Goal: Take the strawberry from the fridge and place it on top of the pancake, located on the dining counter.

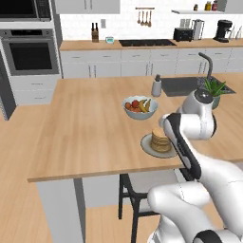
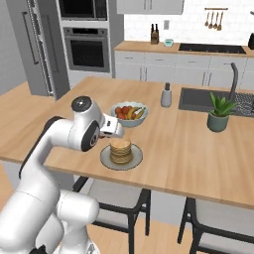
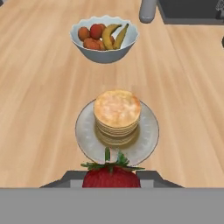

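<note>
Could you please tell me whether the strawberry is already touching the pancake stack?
Apart. In the hand view the strawberry sits between the gripper's fingertips at the bottom, with bare grey plate showing between it and the pancake stack.

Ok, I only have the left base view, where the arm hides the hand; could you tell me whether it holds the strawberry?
Observer: Yes. In the hand view the gripper is shut on the strawberry.
Operator: Thank you. Is it over the pancake?
Observer: No. The pancake lies ahead of the berry, its top bare.
Operator: Which side is the hand on?
Observer: In the right base view it is left of the stack, nearer the robot than the bowl.
</note>
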